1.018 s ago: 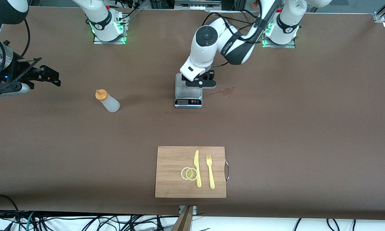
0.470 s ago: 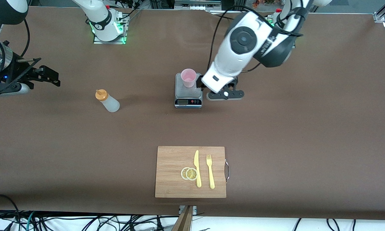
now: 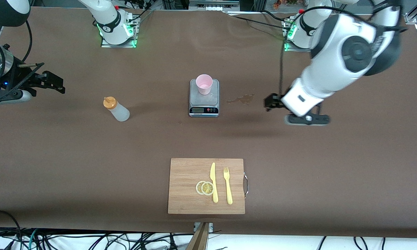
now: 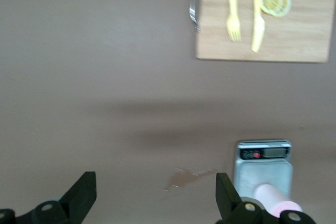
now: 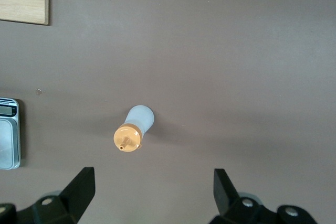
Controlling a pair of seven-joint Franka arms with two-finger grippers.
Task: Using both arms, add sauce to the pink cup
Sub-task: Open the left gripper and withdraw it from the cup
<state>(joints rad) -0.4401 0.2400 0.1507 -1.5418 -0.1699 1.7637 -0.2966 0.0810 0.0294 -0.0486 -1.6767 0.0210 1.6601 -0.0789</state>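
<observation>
Two white arms work over the brown desk, the largest thing in sight. Left arm's tool hangs in the air toward the left arm's end of the desk, over bare brown surface, apart from the scale; its fingers are spread wide with nothing between them. Right arm waits at its own end, its tool also spread wide and empty, fingers well apart above the desk near the sauce. A wooden cutting board lies nearest the front camera, carrying a yellow knife, a yellow fork and two lemon slices. The scale sits mid-desk, and the pink cup stands upright on its plate. The sauce stands on the desk toward the right arm's end, well apart from the scale. A small wet stain marks the desk just beside the scale.
</observation>
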